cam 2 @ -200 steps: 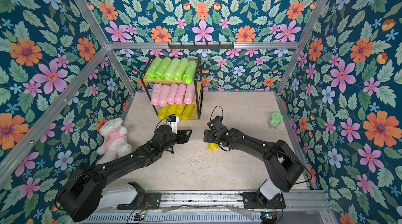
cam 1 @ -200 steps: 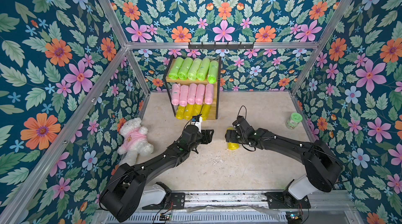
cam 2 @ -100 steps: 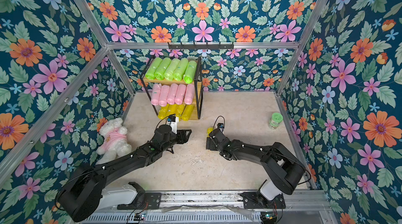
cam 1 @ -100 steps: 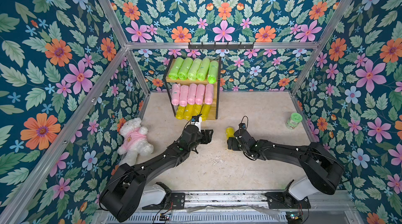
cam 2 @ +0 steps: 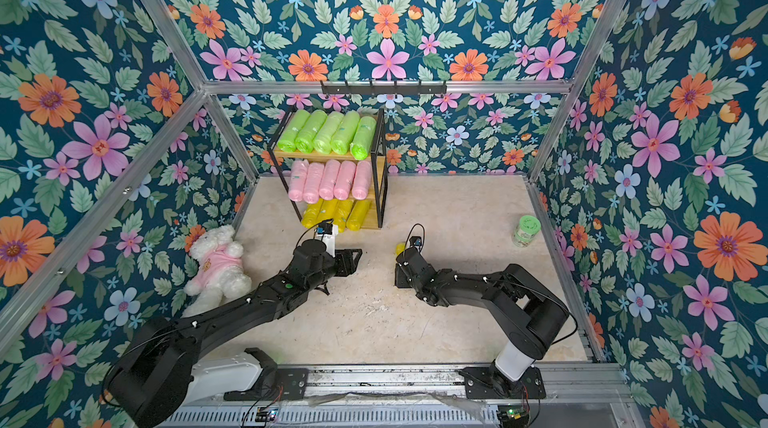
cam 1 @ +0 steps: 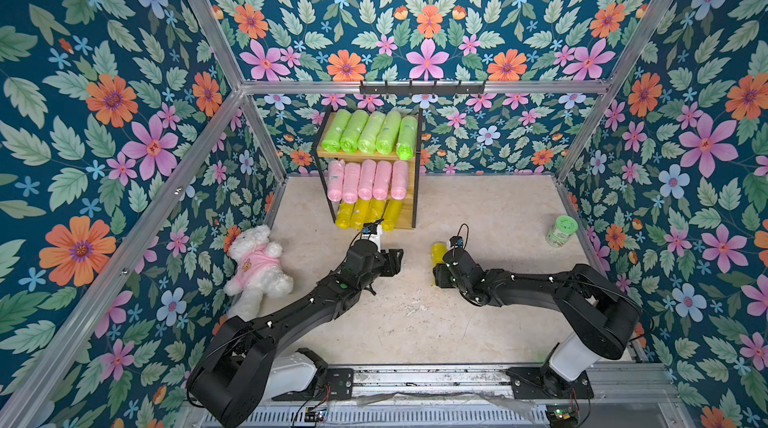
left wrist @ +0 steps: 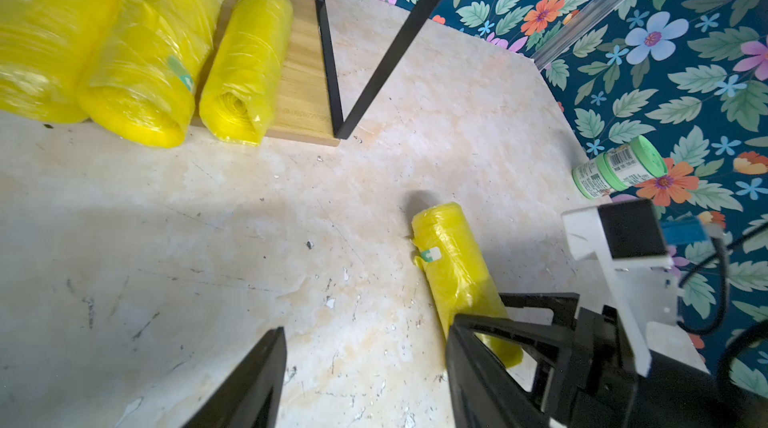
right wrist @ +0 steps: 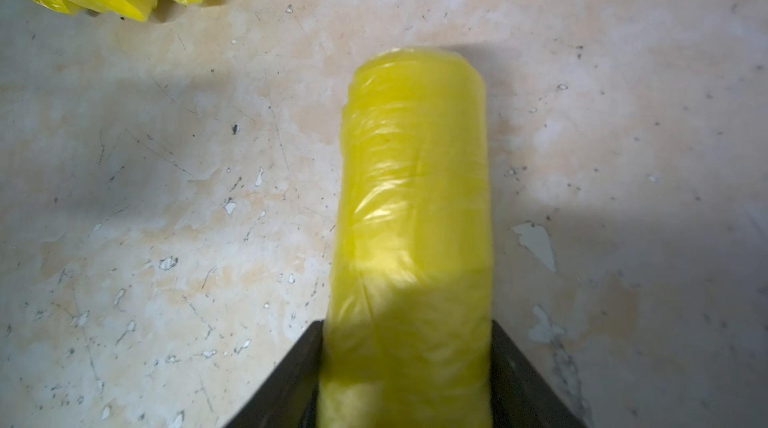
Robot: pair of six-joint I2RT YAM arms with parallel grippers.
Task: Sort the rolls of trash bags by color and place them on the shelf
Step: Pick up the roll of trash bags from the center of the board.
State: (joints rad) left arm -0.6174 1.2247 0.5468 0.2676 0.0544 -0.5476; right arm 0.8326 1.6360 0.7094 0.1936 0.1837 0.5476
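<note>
Right jaws gripped yellow roll (right wrist: pixel 415 197) by its end, near shelf (left wrist: pixel 302 80); left jaws were open, empty. Slick plastic could slip out on lifting.

Lab test cell: floral-papered walls (cam 1: pixel 424 10)

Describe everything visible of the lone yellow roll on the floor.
The yellow roll of crinkly thin plastic is a short cylinder with a small teal sticker near one end. It lies on its side on the pale mottled floor, off the wooden shelf. The right gripper clasps its other end between its jaws.
</note>
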